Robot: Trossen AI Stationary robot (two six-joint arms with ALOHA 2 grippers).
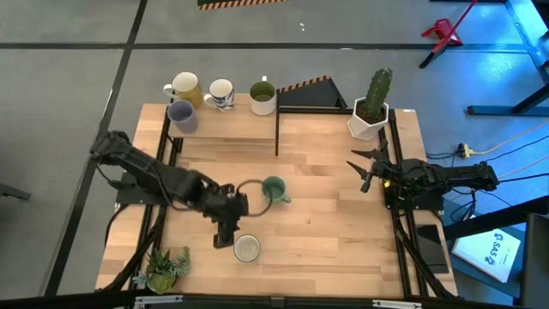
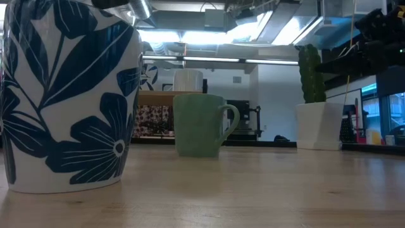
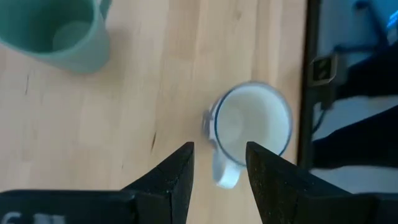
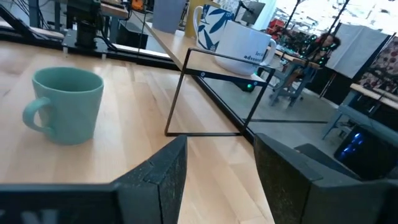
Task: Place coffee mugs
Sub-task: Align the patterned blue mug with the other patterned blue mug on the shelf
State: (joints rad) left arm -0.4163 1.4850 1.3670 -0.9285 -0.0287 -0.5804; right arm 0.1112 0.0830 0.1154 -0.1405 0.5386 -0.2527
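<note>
Your left end effector (image 1: pixel 225 236) hovers above the tabletop (image 1: pixel 326 215), fingers (image 3: pixel 174 180) spread partway, holding nothing. The white floral mug (image 1: pixel 247 248) stands just at its 5 o'clock; in the left wrist view its handle lies between the fingertips, contact unclear. The green mug (image 1: pixel 274 189) stands at the white mug's 1 o'clock. Four more mugs (image 1: pixel 221 93) line the far edge. Your right end effector (image 1: pixel 367 167) waits spread and empty below the cactus pot (image 1: pixel 371 116).

Robotics lab, concrete floor (image 1: pixel 69 94), loose cables (image 1: pixel 506 146) (floor-strewn), ceiling lights (image 2: pixel 209 37)
</note>
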